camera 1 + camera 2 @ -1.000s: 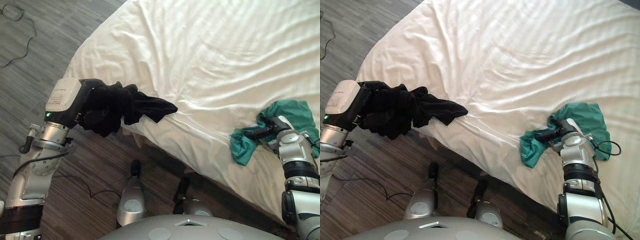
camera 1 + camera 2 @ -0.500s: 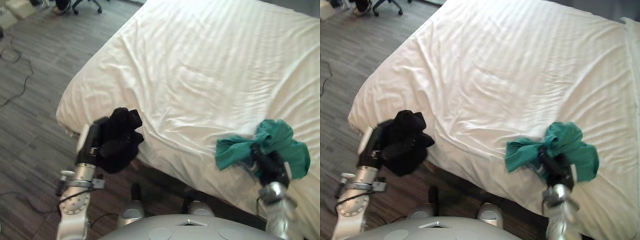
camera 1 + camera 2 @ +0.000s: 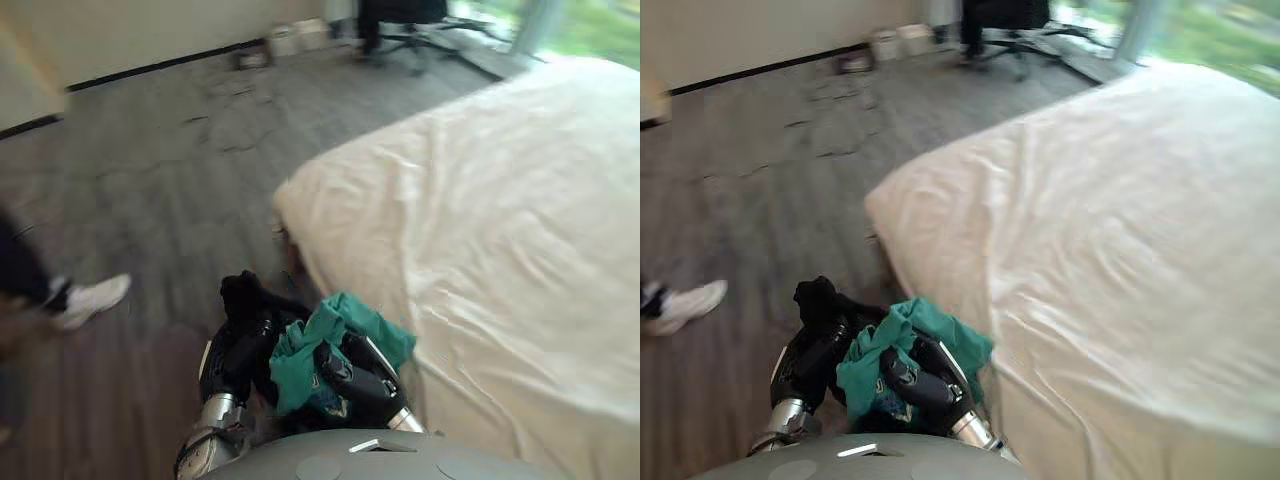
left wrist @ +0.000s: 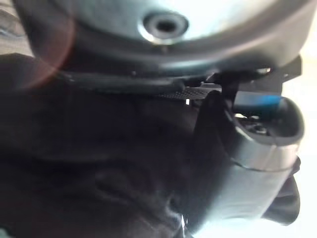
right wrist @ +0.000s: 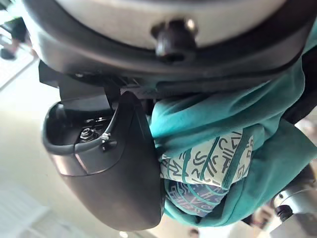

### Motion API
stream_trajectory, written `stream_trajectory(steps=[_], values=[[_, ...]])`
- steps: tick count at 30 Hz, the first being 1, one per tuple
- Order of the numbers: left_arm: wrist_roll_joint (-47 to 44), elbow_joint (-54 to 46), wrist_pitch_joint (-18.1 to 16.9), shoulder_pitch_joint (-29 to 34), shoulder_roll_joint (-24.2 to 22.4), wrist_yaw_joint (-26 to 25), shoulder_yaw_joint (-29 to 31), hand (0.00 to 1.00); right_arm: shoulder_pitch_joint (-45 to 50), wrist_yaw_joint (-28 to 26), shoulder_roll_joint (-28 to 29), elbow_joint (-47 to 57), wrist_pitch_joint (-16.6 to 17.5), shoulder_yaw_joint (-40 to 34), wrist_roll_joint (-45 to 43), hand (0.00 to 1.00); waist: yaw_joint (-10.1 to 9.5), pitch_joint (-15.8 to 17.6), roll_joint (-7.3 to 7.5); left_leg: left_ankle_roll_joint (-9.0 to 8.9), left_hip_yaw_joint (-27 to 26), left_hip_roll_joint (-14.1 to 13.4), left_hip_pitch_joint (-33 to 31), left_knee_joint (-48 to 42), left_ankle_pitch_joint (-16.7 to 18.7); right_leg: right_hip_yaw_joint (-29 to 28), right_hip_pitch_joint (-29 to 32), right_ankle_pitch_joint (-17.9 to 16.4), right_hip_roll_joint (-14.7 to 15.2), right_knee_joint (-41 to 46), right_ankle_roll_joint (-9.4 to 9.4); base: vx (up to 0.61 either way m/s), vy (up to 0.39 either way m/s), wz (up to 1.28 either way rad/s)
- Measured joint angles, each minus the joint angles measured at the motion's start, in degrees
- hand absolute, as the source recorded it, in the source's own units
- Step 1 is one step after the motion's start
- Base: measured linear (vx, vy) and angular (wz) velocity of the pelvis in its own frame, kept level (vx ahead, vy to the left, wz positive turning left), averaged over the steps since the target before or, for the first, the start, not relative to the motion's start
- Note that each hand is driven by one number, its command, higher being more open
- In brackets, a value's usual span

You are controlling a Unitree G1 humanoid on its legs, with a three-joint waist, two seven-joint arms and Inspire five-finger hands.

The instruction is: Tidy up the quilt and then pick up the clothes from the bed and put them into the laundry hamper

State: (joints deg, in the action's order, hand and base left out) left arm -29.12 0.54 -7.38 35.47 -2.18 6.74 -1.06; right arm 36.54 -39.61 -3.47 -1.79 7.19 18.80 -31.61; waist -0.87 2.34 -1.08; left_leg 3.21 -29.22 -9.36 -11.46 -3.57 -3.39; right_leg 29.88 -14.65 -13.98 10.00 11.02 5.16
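Note:
Both hands are drawn in close before my body, over the floor beside the bed's corner. My left hand (image 3: 230, 365) is shut on a bunched black garment (image 3: 243, 296); the dark cloth (image 4: 74, 148) shows under its thumb (image 4: 247, 163) in the left wrist view. Right beside it, my right hand (image 3: 357, 380) is shut on a teal garment (image 3: 350, 322). In the right wrist view the teal cloth (image 5: 257, 119), with a printed patch, is pressed behind the thumb (image 5: 114, 168). The two garments touch. The white quilt (image 3: 500, 220) lies spread over the bed to the right.
A person's white shoe (image 3: 92, 300) stands on the grey wood floor to the left. An office chair (image 3: 400, 30) and some boxes (image 3: 290, 40) sit by the far wall. The bed's corner (image 3: 290, 205) is just ahead of the hands.
The camera has swung left, toward the room. The right hand closed on the teal garment and lifted it off the quilt. Both hands came together near my body.

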Motion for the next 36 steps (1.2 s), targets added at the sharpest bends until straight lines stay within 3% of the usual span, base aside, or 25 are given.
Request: stream_trajectory(steps=[1, 2, 3, 4, 5, 6, 7, 8, 9, 10, 13, 14, 15, 16, 18, 20, 22, 24, 25, 33, 36], values=[[0.0, 0.1, 0.0, 0.3, 0.0, 0.1, -0.3, 0.00, 0.0, 0.4, -0.9, 0.0, 0.0, -0.2, 0.0, 0.00, -0.34, 0.1, -0.52, 0.12, -1.3, -0.1, -0.1, -0.8, 0.1, 1.6, -0.7, 0.3, 0.2, 1.0, -0.52, 0.10, 0.101, 1.75], [0.0, 0.3, -0.1, 1.0, -0.3, 0.3, -0.9, 0.00, -0.4, 1.1, -3.0, 0.0, 0.0, -0.9, 0.4, 0.00, -0.75, 0.3, -2.19, 2.00, -2.2, -0.1, -0.1, -1.5, 1.3, 3.8, 0.1, 1.4, 1.3, 7.5, -1.82, 0.08, 0.130, 1.88], [0.0, 1.3, -0.2, 0.7, -0.8, 0.4, -1.3, 0.00, -1.7, 1.7, -4.4, -0.5, 0.6, -2.1, 1.3, 0.00, 0.22, 0.6, -4.67, 3.65, -2.0, -1.0, -0.5, -0.6, 2.5, 3.0, 2.5, -2.0, -0.1, 9.2, -1.33, 0.07, 0.136, 1.93], [0.0, 1.3, -0.3, 0.5, -0.6, 0.4, -1.2, 0.00, -2.5, 2.0, -4.4, -0.8, 1.1, -2.5, 1.7, 0.00, 0.98, 0.7, -4.08, 4.46, -3.5, -0.9, -1.1, -1.0, 3.4, 2.8, 2.9, -3.0, -1.6, 2.4, -1.04, 0.08, 0.076, 1.91], [-0.1, 1.1, -2.2, -0.1, 1.6, 0.6, -1.0, 0.00, -3.5, 2.9, -3.0, -0.9, 2.4, -3.0, 1.7, 0.00, 1.23, 1.0, -0.36, 5.65, -5.9, 0.7, -3.1, -5.4, 5.4, 3.5, 4.5, 1.0, 1.0, -2.5, -0.18, 0.17, 0.027, 1.70], [-0.1, 2.7, -2.3, -0.8, 2.1, 0.8, -1.8, 0.00, -3.4, 4.5, -2.6, -1.0, 3.4, -4.9, 1.6, 0.00, 0.92, 0.9, -0.48, 4.34, -6.8, -0.6, -3.1, -9.3, 5.9, 7.4, 3.1, 1.1, 1.9, -1.7, 0.04, 0.22, 0.022, 1.48], [-0.1, 3.7, -2.3, -1.0, 2.0, 0.8, -2.4, 0.00, -3.5, 5.5, -2.7, -0.9, 3.6, -5.9, 1.6, 0.00, 0.94, 0.9, -0.48, 2.96, -8.0, -0.3, -2.5, -9.7, 5.5, 8.7, 2.0, 1.1, 2.2, -1.8, 0.27, 0.27, 0.069, 1.47], [-0.1, 5.5, -2.1, -1.4, 2.1, 0.9, -4.0, 0.00, -3.5, 7.8, -2.8, -1.1, 4.3, -7.9, 1.8, 0.00, 1.23, 1.0, -0.47, 1.89, -8.8, 1.0, -1.7, -9.2, 3.0, 12.8, -0.6, 1.3, 2.9, -1.9, 1.18, 0.28, 0.152, 1.59], [-0.2, 8.0, -1.9, -2.3, 2.4, 1.1, -5.5, 0.00, -3.7, 11.4, -2.8, -3.1, 5.0, -9.4, 2.1, 0.00, 1.19, 0.7, 0.18, 2.80, -6.0, 4.2, -1.6, -8.1, 2.2, 16.5, -2.6, 2.8, 3.9, -1.2, 3.57, 0.29, 0.184, 1.69], [-0.3, 8.8, -1.6, -3.2, 2.7, 1.1, -6.1, 0.00, -4.1, 13.3, -2.8, -4.3, 5.2, -10.0, 3.0, 0.00, 1.02, 0.5, 0.31, 3.39, -4.1, 5.7, -1.6, -7.3, 2.3, 18.0, -2.9, 3.6, 4.5, 0.2, 4.15, 0.29, 0.226, 1.73], [-2.7, 12.2, -1.1, -6.3, 5.1, 1.4, -7.5, 0.00, -6.6, 20.3, -2.3, -11.4, 5.6, -11.4, 8.4, 0.00, 0.94, 1.5, 0.83, 5.36, 4.7, 10.3, -0.3, -5.7, 3.0, 20.1, -2.4, 9.0, 9.3, 15.9, -0.17, 0.34, 0.249, 1.69], [-3.4, 13.3, -1.2, -7.6, 6.1, 1.4, -7.3, 0.00, -6.6, 21.6, -1.7, -13.3, 5.6, -11.3, 8.8, 0.00, 1.03, 2.5, 1.69, 6.32, 8.7, 11.5, 1.1, -4.5, 3.7, 18.1, -0.2, 6.8, 11.4, 25.0, -5.18, 0.28, 0.123, 1.24], [-4.4, 13.9, -1.3, -8.4, 6.9, 1.3, -7.2, 0.00, -6.6, 22.1, -1.1, -13.8, 5.6, -11.3, 8.8, 0.00, 1.07, 3.1, 1.98, 6.44, 10.6, 11.9, 2.0, -3.8, 3.8, 15.5, 1.5, 4.5, 11.3, 27.8, -6.65, 0.31, 0.084, 1.48], [-4.6, 15.8, -1.7, -9.5, 7.9, 0.8, -6.8, 0.00, -6.4, 23.0, -0.4, -14.5, 5.6, -10.5, 8.8, 0.00, 1.64, 3.9, 1.70, 5.91, 13.8, 11.7, 3.6, -2.7, 3.4, 6.8, 6.3, 1.1, 7.8, 29.0, -5.35, 0.29, 0.073, 1.29], [-4.9, 19.0, -3.0, -10.2, 9.0, 0.6, -7.4, 0.00, -5.4, 23.0, -0.3, -14.9, 5.6, -9.2, 8.0, 0.00, 3.96, 4.5, 1.17, 5.02, 19.4, 11.7, 6.5, -1.0, 2.6, -5.9, 11.7, -1.2, 1.4, 23.3, -2.76, 0.29, 0.076, 1.47], [-5.0, 21.6, -3.2, -10.8, 10.0, 0.4, -8.9, 0.00, -6.2, 22.9, -0.4, -16.0, 5.7, -9.1, 7.0, 0.00, 4.00, 4.9, 0.80, 4.50, 22.6, 11.8, 8.9, 0.6, 2.6, -11.7, 14.4, -1.1, -1.6, 13.3, -2.55, 0.24, 0.057, 0.95], [-4.8, 22.7, -3.6, -11.1, 10.7, 0.4, -10.4, 0.00, -6.3, 23.2, -0.3, -16.3, 5.7, -9.1, 4.6, 0.00, 3.96, 4.9, 1.59, 3.35, 24.8, 12.2, 10.8, 1.0, 2.9, -15.6, 15.5, 0.1, -2.3, 6.2, -1.52, 0.21, -0.018, 0.69], [-4.4, 22.7, -4.0, -10.6, 11.8, 0.4, -12.0, 0.00, -6.2, 23.9, -0.2, -16.7, 5.7, -9.1, 3.6, 0.00, 3.20, 5.0, 3.80, 2.11, 25.4, 13.9, 12.6, 1.3, 3.6, -16.6, 15.9, 6.3, -0.9, 2.5, -2.16, 0.19, -0.070, 0.35], [0.5, 23.7, -6.4, -10.4, 12.2, 0.2, -18.6, 0.00, -8.4, 23.8, -1.3, -20.5, 4.3, -6.6, 1.5, 0.00, 4.01, 2.2, 2.69, -0.60, 25.4, 12.7, 17.0, 8.3, 2.5, -17.6, 10.9, 11.8, -3.8, -9.1, -1.19, 0.06, -0.038, 0.07], [0.2, 24.6, -6.4, -10.4, 12.0, 0.4, -18.7, 0.00, -8.3, 23.8, -1.3, -20.6, 4.4, -6.6, 1.5, 0.00, 3.89, 2.2, 2.64, -0.78, 25.3, 12.7, 17.0, 8.3, 2.7, -17.7, 10.9, 11.7, -3.9, -9.1, -1.31, 0.00, 0.000, 0.00], [-0.3, 27.7, -6.0, -11.1, 11.8, 1.9, -18.8, 0.00, -8.6, 23.8, -1.3, -21.9, 5.0, -7.0, 1.3, 0.00, 3.21, 2.1, 2.35, -1.46, 24.1, 12.3, 16.0, 5.8, 5.2, -18.5, 11.1, 11.1, -4.2, -9.0, -2.05, 0.01, -0.001, -0.18]])
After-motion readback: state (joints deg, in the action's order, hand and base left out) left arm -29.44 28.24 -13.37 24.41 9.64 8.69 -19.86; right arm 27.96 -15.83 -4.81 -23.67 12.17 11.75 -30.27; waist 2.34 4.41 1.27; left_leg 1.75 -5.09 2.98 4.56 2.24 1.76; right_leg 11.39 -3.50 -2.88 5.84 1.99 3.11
